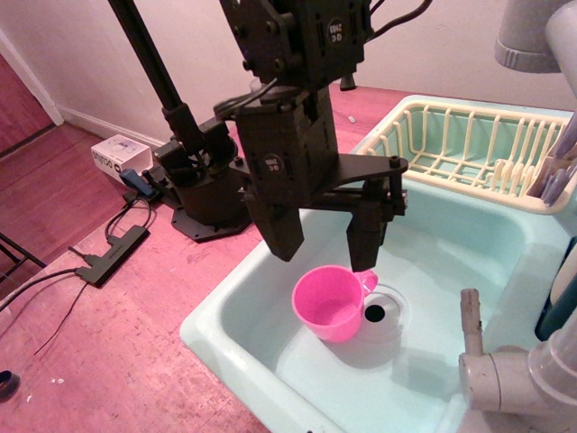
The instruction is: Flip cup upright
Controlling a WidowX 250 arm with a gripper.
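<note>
— One small bright pink plastic cup (pixel 330 303), is that all that sits in the basin?

— Yes. It stands upright on the floor of the pale turquoise plastic sink (pixel 433 244), its open mouth facing up and its body tapering down to the base. Its small loop handle points to the right, toward the round dark drain hole (pixel 374 313) just beside it.

— Where is the black robot gripper (pixel 325 245)?

— It hangs above the cup, over the sink's near left part. Its jaws are spread apart, with nothing between them. The left finger is a broad dark slab ending above and left of the cup's rim; the right finger (pixel 363 242) is narrower and its tip seems to end just above the handle. Whether that tip touches the handle, I cannot tell; the rest of the cup is clear of the gripper.

— And around the sink?

— A cream plastic dish rack (pixel 469 144) sits at the far right corner, on the sink's rim. A grey plastic tap (pixel 505 370) stands at the near right edge. To the left, on the pinkish speckled countertop (pixel 108 343), the arm's black base (pixel 203 185) is mounted, with a black power strip (pixel 113 254) and a small white box (pixel 117 153) near it.
</note>
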